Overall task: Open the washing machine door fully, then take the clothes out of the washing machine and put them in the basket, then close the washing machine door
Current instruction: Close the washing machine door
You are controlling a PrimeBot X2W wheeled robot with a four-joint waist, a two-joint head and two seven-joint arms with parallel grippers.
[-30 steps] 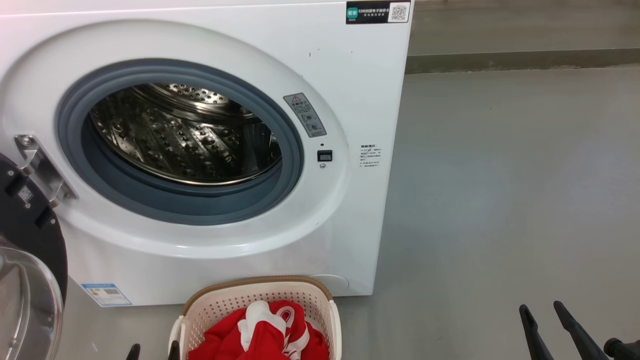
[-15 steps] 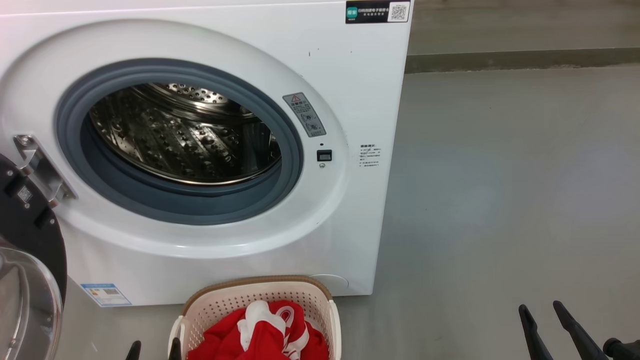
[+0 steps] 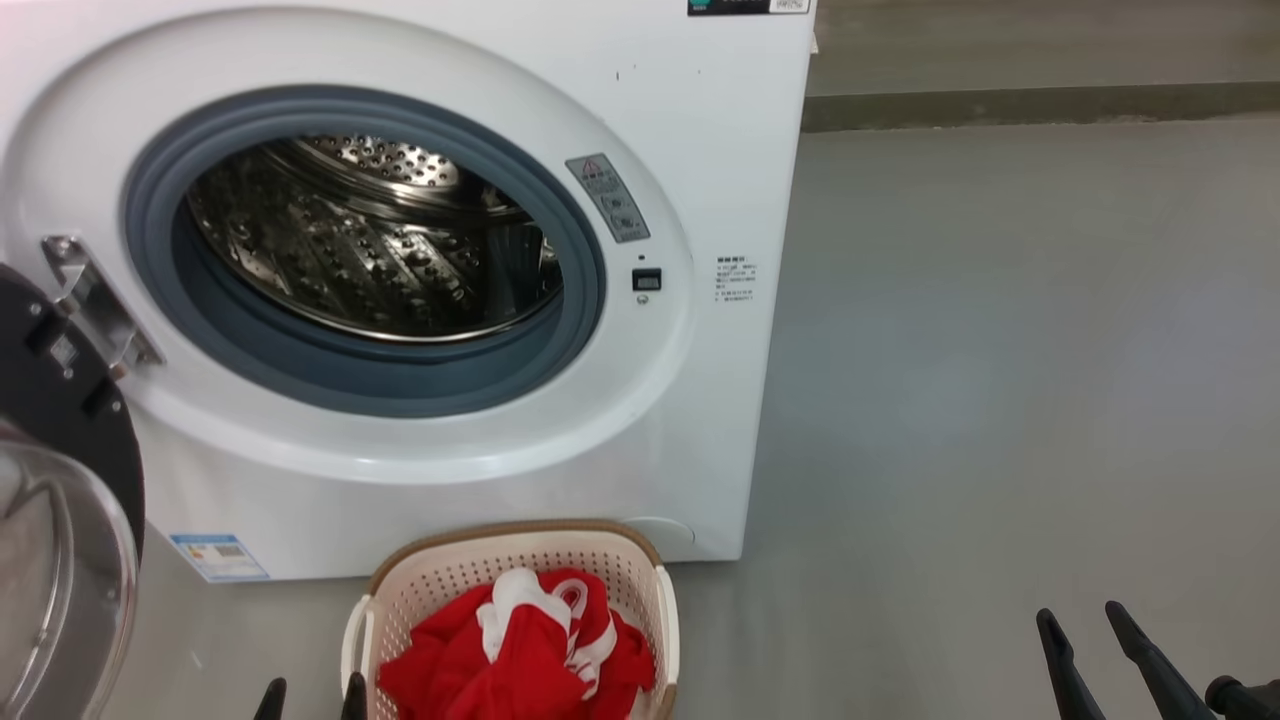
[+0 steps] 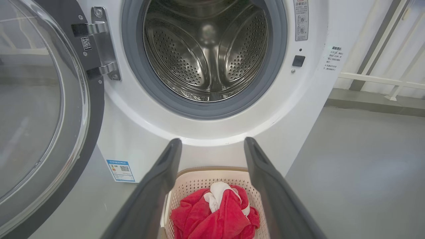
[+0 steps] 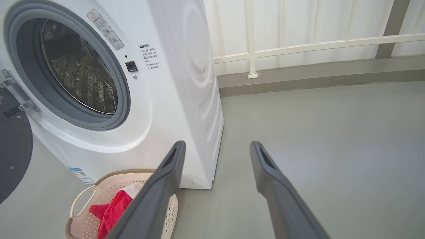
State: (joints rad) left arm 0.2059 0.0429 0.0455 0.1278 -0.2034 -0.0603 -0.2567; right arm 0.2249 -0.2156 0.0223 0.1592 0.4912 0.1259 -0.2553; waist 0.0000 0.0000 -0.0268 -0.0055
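The white washing machine [image 3: 700, 160] fills the upper left of the head view, its steel drum [image 3: 380, 240] bare inside. The washing machine door [image 3: 60, 520] hangs wide open at the far left on its metal hinge [image 3: 95, 305]. The red and white clothes [image 3: 520, 650] lie heaped in the cream basket [image 3: 520, 545], which stands on the floor in front of the machine. My left gripper [image 4: 212, 146] is open, hovering just short of the basket with nothing between its fingers. My right gripper [image 3: 1080, 615] is open over bare floor at the lower right.
Grey floor [image 3: 1000, 380] stretches to the right of the machine. A low kerb [image 3: 1040, 105] and a white railing [image 5: 298, 46] run along the back. A blue label [image 3: 220, 555] sits low on the machine's front.
The whole head view has shifted so that the machine and basket sit slightly higher in it: the camera has moved. Both grippers keep their places in the view and stay open.
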